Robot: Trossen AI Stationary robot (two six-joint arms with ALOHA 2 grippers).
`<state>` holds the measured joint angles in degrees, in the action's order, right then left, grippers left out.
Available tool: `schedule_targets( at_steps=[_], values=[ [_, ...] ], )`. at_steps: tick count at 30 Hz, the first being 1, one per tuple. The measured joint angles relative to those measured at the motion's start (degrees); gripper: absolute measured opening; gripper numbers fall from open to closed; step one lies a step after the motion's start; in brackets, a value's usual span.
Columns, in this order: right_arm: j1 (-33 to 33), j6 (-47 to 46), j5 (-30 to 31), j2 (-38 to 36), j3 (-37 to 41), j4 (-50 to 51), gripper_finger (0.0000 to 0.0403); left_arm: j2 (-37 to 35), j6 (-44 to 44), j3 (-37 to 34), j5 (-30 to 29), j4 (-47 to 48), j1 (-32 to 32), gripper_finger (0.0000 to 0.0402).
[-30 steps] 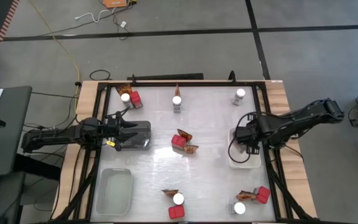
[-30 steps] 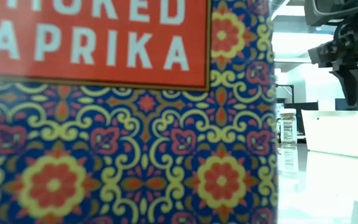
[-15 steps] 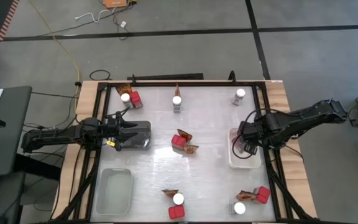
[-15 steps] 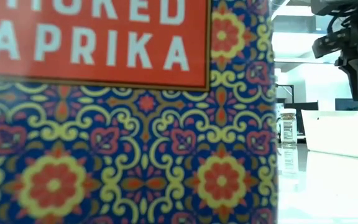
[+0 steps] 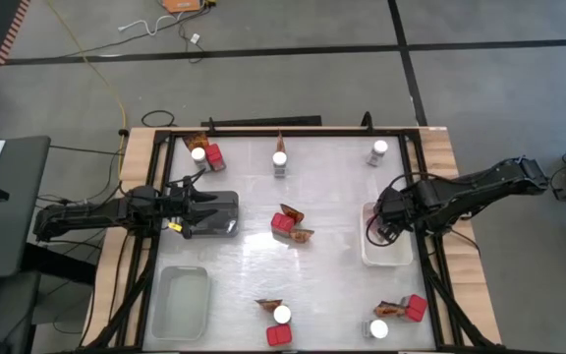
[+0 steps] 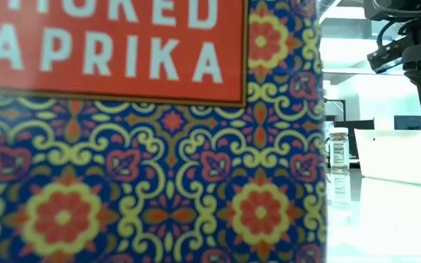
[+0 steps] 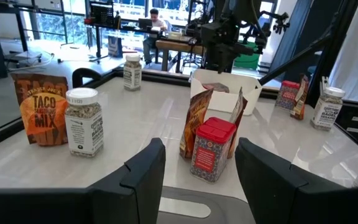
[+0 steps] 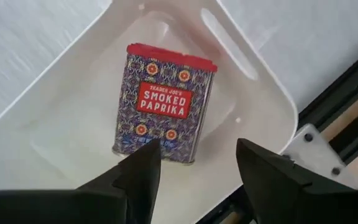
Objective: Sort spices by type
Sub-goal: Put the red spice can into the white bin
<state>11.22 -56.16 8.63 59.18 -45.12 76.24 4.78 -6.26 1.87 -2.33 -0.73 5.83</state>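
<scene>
The spices lie scattered on the table: red boxes, white-lidded jars and orange-brown packets. One cluster is at the centre (image 5: pixel 288 224), others are at the far-left corner (image 5: pixel 202 151) and along the near edge (image 5: pixel 279 322). My right gripper (image 8: pixel 197 168) hangs open above the white tray (image 8: pixel 253 81). One red paprika box (image 8: pixel 166 102) lies flat on its side in that tray. My left gripper (image 7: pixel 197 180) waits open over the grey tray (image 5: pixel 226 213), facing the centre red box (image 7: pixel 211 149).
A clear tray (image 5: pixel 180 300) sits at the near left. Jars stand at the far edge (image 5: pixel 279 159) (image 5: pixel 378 150). A group of spices lies at the near right (image 5: pixel 401 313). A paprika box (image 6: pixel 145 131) close to the lens blocks most of the low view. A black frame (image 5: pixel 263 124) borders the table.
My right gripper has opened wider and turned above the white tray. The left arm has kept still.
</scene>
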Motion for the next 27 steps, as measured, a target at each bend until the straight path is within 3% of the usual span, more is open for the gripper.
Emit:
schedule_targets(
  at_steps=[13, 18, 27],
  values=[
    [0.0, -8.9, -3.6, 0.0, 0.0, -1.6, 0.0250, 0.0, 0.0, 0.0, 0.0, 0.0, 0.0, 0.0185],
    [0.0, -10.4, -4.1, 0.1, 0.0, -2.6, 0.0288, 0.0, 0.0, 0.0, 0.0, 0.0, 0.0, 0.0185],
    [0.0, -9.7, -4.1, 0.2, 0.0, -7.4, 0.0392, 0.0, 0.0, 0.0, 0.0, 0.0, 0.0, 0.0185]
  ],
)
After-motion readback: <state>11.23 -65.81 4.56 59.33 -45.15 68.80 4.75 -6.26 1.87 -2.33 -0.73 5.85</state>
